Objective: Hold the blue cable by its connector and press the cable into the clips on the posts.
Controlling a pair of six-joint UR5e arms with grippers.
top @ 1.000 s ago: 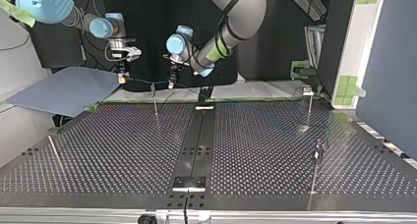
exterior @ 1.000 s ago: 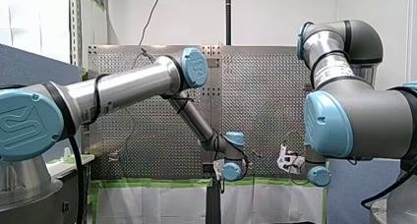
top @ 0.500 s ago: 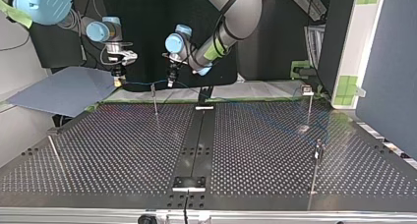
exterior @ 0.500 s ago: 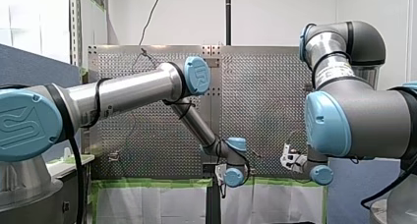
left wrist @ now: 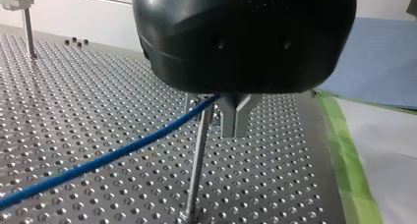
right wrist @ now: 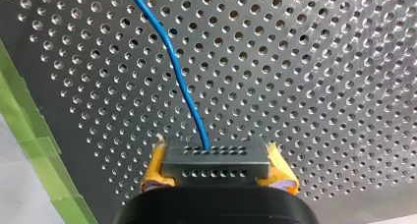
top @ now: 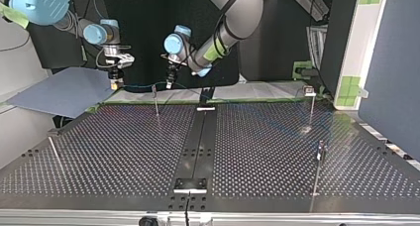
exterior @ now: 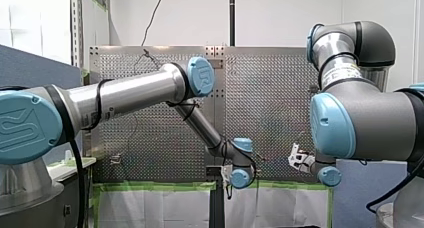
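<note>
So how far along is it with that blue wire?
Done: my right gripper has the connector clamped between its yellow-padded fingers. In hand: my left gripper sits over one post, the blue cable crossing its top; whether it is clipped cannot be seen. Left: another post further off has an empty clip.

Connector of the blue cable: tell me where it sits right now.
The connector sits clamped between the yellow pads of my right gripper, at the top view's left, just left of the nearest post.
</note>
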